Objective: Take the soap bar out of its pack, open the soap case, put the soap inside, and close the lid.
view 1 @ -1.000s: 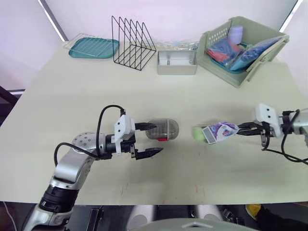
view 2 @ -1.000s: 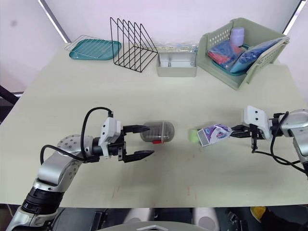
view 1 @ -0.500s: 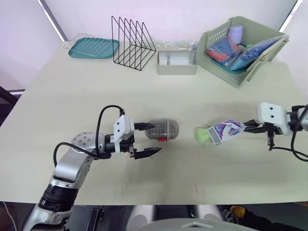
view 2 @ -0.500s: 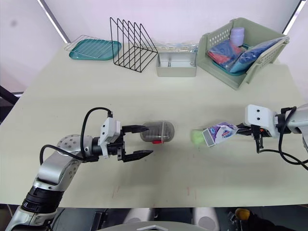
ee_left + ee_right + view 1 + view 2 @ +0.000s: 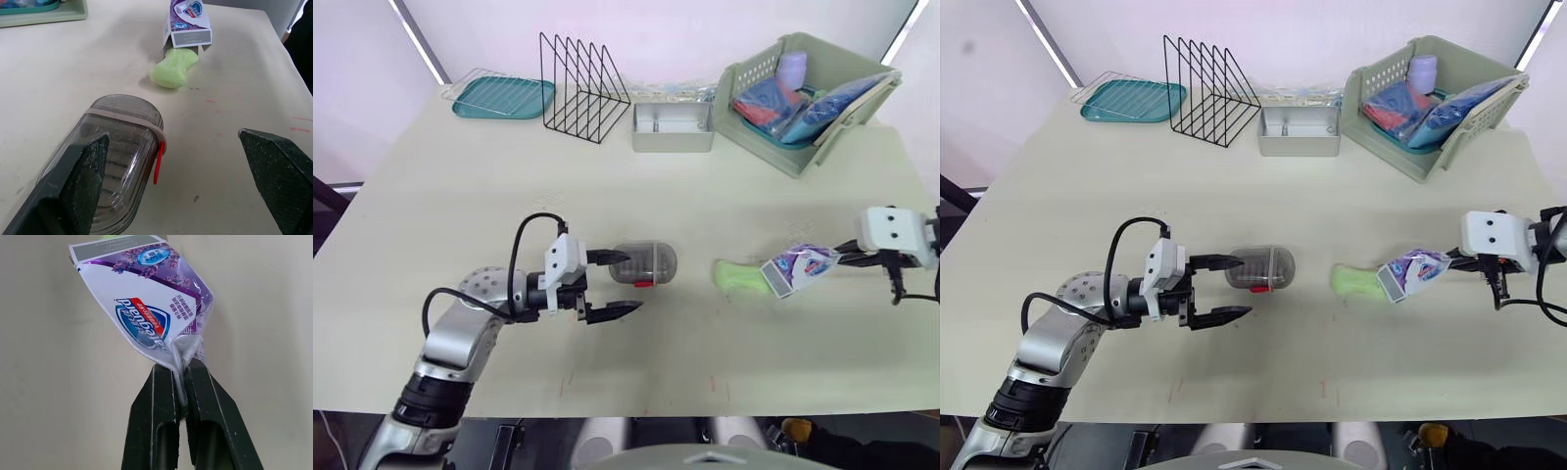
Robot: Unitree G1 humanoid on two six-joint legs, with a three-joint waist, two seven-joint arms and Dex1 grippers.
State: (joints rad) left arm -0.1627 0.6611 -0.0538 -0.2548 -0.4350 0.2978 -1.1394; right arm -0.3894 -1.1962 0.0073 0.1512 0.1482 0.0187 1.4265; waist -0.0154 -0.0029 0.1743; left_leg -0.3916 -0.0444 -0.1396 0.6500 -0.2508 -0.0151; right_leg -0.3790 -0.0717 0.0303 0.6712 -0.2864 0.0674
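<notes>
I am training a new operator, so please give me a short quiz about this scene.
1. True or false: the soap bar lies fully inside its pack.
2. What do the right jaws hold? A the pack; B the soap bar; C nothing.
3. Fill in: the left jaws are ___.
Key: 1 false; 2 A; 3 open.
</notes>
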